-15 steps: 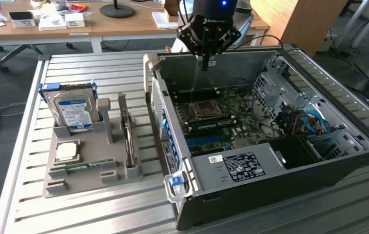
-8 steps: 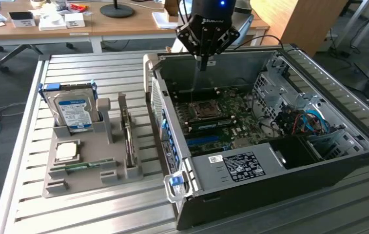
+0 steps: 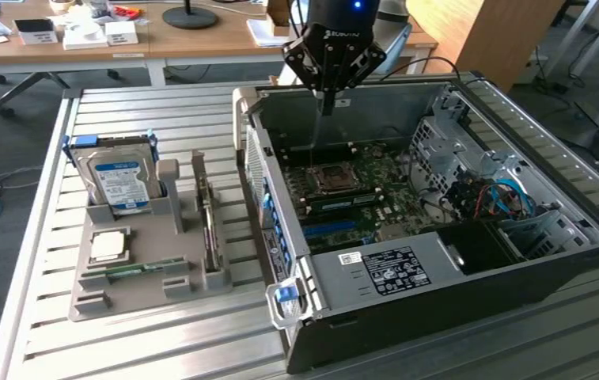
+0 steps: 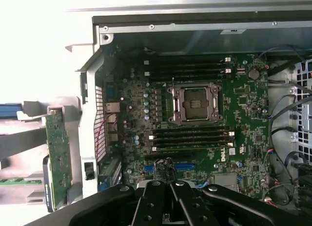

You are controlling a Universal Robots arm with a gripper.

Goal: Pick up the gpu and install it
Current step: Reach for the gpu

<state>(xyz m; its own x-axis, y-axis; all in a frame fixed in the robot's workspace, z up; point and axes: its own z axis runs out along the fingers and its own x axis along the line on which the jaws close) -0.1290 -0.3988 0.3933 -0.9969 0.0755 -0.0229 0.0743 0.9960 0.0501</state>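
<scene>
Pincer (image 3: pixel 327 101) — closed, empty — hangs over Dell-marked motherboard (image 4: pixel 243 120); gpu (image 3: pixel 207 215) well apart.

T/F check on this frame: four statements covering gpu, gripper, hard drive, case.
1. The thin greenish-brown gpu card stands on edge in the grey plastic holder, outside the case. True.
2. The black gripper hangs over that holder. False: it hangs above the green motherboard inside the open black computer case.
3. The silver blue-labelled hard drive lies flat inside the case. False: it stands upright in the holder.
4. The case's side is open, leaving the motherboard exposed. True.
</scene>
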